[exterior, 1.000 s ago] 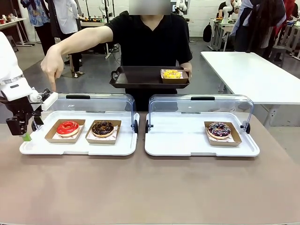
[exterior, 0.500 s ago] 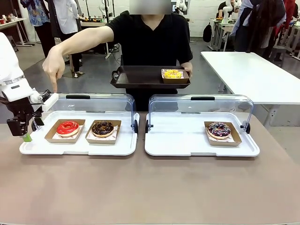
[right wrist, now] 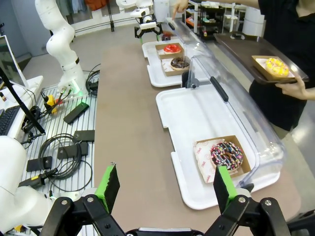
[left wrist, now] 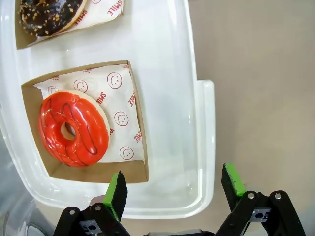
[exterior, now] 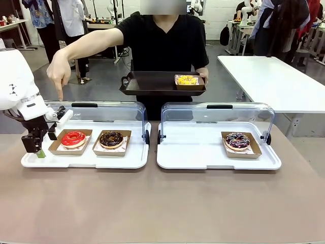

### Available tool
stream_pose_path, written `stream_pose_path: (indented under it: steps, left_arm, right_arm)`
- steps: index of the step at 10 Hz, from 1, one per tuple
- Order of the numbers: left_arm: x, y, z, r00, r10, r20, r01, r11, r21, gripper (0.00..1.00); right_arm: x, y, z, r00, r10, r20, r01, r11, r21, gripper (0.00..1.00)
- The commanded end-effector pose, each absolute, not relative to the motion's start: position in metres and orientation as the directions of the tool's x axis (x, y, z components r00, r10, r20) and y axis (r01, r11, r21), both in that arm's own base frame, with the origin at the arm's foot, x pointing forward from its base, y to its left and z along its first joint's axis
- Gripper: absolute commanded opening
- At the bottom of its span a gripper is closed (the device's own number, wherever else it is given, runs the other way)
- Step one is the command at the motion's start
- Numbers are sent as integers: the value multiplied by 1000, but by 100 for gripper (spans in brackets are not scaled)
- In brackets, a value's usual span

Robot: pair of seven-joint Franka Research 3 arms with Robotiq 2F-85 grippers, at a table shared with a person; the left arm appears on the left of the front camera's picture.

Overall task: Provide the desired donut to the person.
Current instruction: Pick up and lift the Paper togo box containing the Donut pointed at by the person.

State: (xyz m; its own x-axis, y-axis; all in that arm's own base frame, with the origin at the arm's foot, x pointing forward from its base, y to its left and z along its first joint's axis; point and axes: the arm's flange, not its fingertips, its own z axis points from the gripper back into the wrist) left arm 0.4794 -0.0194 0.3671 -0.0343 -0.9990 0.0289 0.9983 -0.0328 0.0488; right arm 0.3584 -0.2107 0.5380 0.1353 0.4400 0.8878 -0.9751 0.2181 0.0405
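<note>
left gripper (exterior: 39,147): jaws apart, nothing held, low at the left end of the white tray (exterior: 86,160). In the wrist view one pad is over the near edge of the cardboard carton (left wrist: 88,173). The other is over the table (left wrist: 256,73), past the tray lip. So the jaws straddle the tray's rim, not the carton. Closing here clamps or drags the tray, so it needs a shift toward the carton first.

red donut (exterior: 73,138): just ahead of the gripper, off to one finger's side, lying in that carton. The person (exterior: 162,46) points a hand (exterior: 59,71) down above that end, so I take red as the wanted one (my read, not certain). Risks:
- a pad lands on the glaze and smears it
- a pinch on the thin carton wall lets it tilt, and the donut slides out
- the raised clear lid (exterior: 101,109) is just beyond, and an overshoot hits it
- the hand hangs above the gripper, so a fast lift could meet it

chocolate donut (exterior: 111,139): next along, farther from the gripper, cartons nearly touching. A sideways nudge shoves it.

dark tray (exterior: 147,84): held by the person, well beyond and past the lid. A yellow donut (exterior: 186,80) occupies one end, so aim for the bare end.

right gripper (right wrist: 166,189): spread wide, empty, well back from the sprinkled donut (right wrist: 226,155). Low risk while idle.
</note>
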Motion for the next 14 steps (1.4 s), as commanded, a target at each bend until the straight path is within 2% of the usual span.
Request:
stream_pose_path:
  steps: [1, 8, 14]
  left_arm:
    - [491, -16, 354, -31, -999, -15, 998, -31, 55, 100]
    - [515, -8, 337, -12, -1000, 16, 998, -11, 63, 100]
    - [516, -5, 331, -29, -998, 56, 998, -26, 57, 100]
  right_arm:
    - [358, -211, 537, 128, 430, 894, -977, 211, 39, 100]
    - [358, -211, 537, 128, 430, 894, -977, 211, 39, 100]
    - [358, -211, 537, 128, 430, 894, -977, 211, 39, 100]
